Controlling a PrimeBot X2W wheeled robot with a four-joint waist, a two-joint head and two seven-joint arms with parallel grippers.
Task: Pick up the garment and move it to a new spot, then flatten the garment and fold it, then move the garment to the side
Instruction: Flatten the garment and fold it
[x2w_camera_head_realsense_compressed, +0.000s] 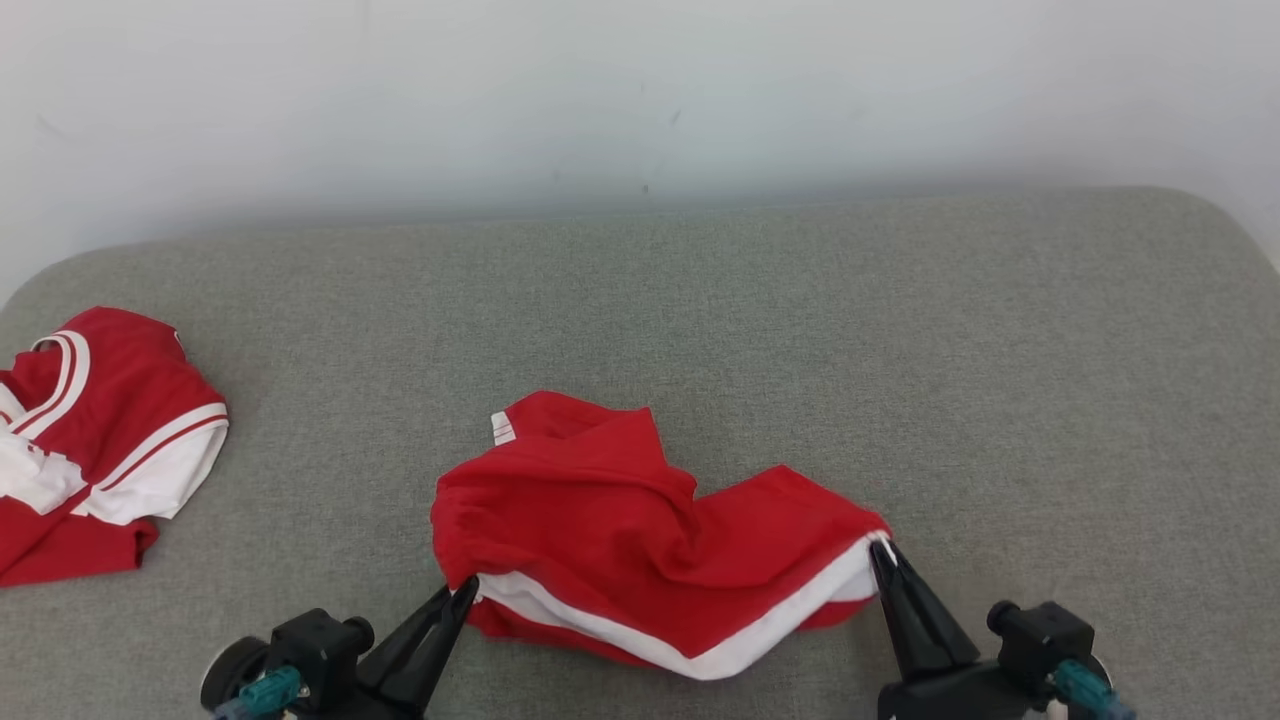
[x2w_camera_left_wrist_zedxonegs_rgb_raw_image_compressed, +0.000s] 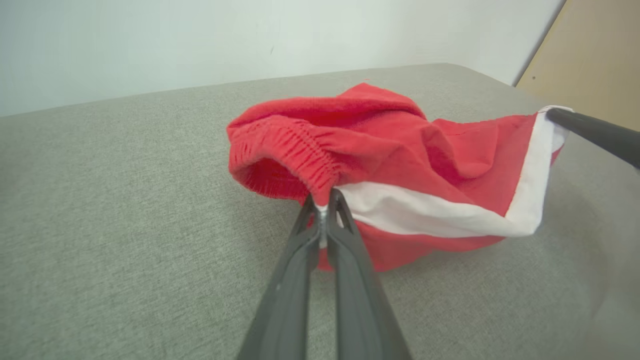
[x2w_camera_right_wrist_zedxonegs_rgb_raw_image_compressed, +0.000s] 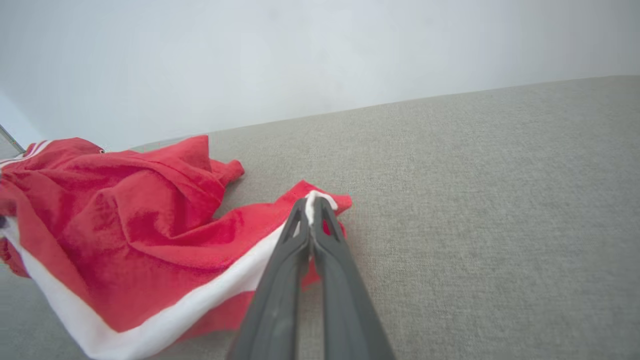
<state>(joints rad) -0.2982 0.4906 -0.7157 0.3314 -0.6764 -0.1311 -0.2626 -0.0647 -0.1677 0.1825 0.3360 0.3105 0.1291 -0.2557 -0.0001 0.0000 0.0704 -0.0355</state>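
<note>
The garment (x2w_camera_head_realsense_compressed: 620, 530) is a pair of red shorts with a white side stripe, crumpled near the front middle of the grey cushion. My left gripper (x2w_camera_head_realsense_compressed: 466, 590) is shut on its waistband corner at the lower left; the left wrist view shows the elastic waistband (x2w_camera_left_wrist_zedxonegs_rgb_raw_image_compressed: 295, 150) pinched between my closed left gripper (x2w_camera_left_wrist_zedxonegs_rgb_raw_image_compressed: 323, 202). My right gripper (x2w_camera_head_realsense_compressed: 880, 548) is shut on the white-edged hem corner at the right, seen pinched in the right wrist view (x2w_camera_right_wrist_zedxonegs_rgb_raw_image_compressed: 311, 202). The garment (x2w_camera_right_wrist_zedxonegs_rgb_raw_image_compressed: 125, 235) sags between both grips.
A second red and white garment (x2w_camera_head_realsense_compressed: 90, 440) lies at the far left edge of the grey cushion (x2w_camera_head_realsense_compressed: 900, 350). A white wall stands behind the cushion. The cushion's rounded right corner is at the upper right.
</note>
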